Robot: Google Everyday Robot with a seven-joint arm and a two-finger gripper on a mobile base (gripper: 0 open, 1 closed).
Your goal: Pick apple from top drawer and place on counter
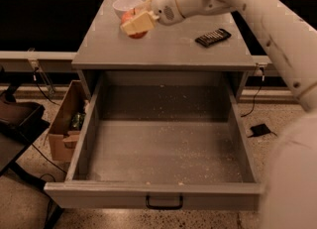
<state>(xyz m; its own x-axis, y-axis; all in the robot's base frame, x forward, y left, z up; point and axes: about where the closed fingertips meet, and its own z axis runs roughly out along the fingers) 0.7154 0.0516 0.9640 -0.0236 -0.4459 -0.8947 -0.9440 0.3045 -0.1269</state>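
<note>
Gripper [136, 24], closed on apple [130, 15], is hovering over counter [163, 49] just before white bowl [127, 5], likely seeking bare set-down space.

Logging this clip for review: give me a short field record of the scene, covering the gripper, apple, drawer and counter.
gripper: above the rear left of the counter, jaws shut on the apple
apple: held in the gripper beside the white bowl, not yet released
top drawer: pulled open, crumbs scattered on its floor
counter: carries the white bowl and a black handheld device
floor: cardboard box left of the top drawer
</note>
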